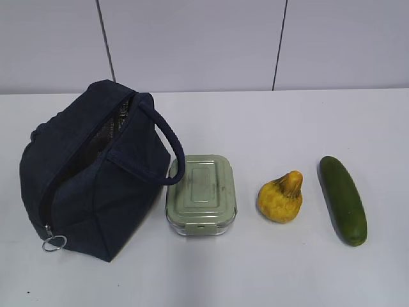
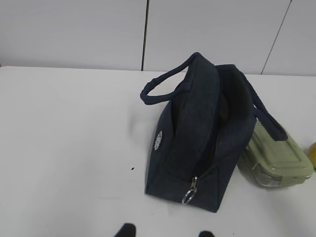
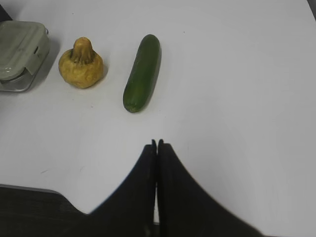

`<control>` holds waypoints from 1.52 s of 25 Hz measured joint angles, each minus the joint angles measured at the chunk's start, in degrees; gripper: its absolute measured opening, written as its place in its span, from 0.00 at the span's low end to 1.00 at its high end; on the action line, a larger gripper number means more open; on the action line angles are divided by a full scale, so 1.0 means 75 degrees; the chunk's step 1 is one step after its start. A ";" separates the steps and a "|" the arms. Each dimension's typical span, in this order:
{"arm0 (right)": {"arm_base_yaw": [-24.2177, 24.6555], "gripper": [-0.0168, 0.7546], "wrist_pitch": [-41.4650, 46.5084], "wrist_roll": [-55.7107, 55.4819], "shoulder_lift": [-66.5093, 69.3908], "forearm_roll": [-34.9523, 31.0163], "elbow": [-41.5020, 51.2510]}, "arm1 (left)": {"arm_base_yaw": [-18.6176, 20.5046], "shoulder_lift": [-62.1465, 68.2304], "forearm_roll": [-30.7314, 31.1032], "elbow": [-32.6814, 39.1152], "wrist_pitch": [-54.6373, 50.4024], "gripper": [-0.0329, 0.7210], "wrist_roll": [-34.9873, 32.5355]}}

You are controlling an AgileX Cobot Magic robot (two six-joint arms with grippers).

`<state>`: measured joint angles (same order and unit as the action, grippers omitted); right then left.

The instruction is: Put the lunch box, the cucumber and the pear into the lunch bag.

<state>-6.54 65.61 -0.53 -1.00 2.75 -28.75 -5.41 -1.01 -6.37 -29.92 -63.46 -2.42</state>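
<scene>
The navy lunch bag (image 1: 89,173) stands at the left, unzipped, its silvery lining showing and its silver ring pull (image 1: 54,243) hanging at the near end. The lunch box (image 1: 201,194) with its sage-green lid sits right beside it. The yellow pear (image 1: 282,197) and the dark-green cucumber (image 1: 343,199) lie further right. No gripper shows in the exterior view. In the left wrist view my left gripper (image 2: 165,231) is open and empty, in front of the bag (image 2: 202,133). In the right wrist view my right gripper (image 3: 157,144) is shut and empty, short of the cucumber (image 3: 142,72) and pear (image 3: 81,64).
The white table (image 1: 275,128) ends at a pale panelled wall (image 1: 192,45) behind. A dark edge (image 3: 29,212) shows at the lower left of the right wrist view. The lunch box (image 3: 19,54) sits left of the pear there.
</scene>
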 joint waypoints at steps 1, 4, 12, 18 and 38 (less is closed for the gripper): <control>0.0000 0.03 0.0000 0.0000 0.0000 0.0000 0.0000 | 0.0000 0.0000 -0.0054 0.0000 0.0000 0.37 0.0000; 0.0000 0.03 0.0000 0.0000 0.0000 -0.0011 0.0000 | 0.0000 0.0000 -0.0229 0.0000 0.0000 0.37 0.0000; 0.0000 0.03 0.0000 0.0000 0.0000 -0.0011 0.0000 | 0.0000 0.0000 -0.0353 0.0000 0.0044 0.37 0.0000; 0.0000 0.03 0.0000 0.0000 0.0000 -0.0011 0.0000 | 0.0000 0.0000 -0.0426 0.0000 0.0120 0.37 0.0000; 0.0011 0.04 -0.2138 0.0000 0.2978 -0.0562 -0.0451 | 0.0000 0.4034 -0.1418 -0.0217 0.2297 0.37 -0.0377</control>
<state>-6.46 49.58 -0.53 21.34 -1.47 -32.13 -5.41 29.24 -17.01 -31.55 -46.23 -5.25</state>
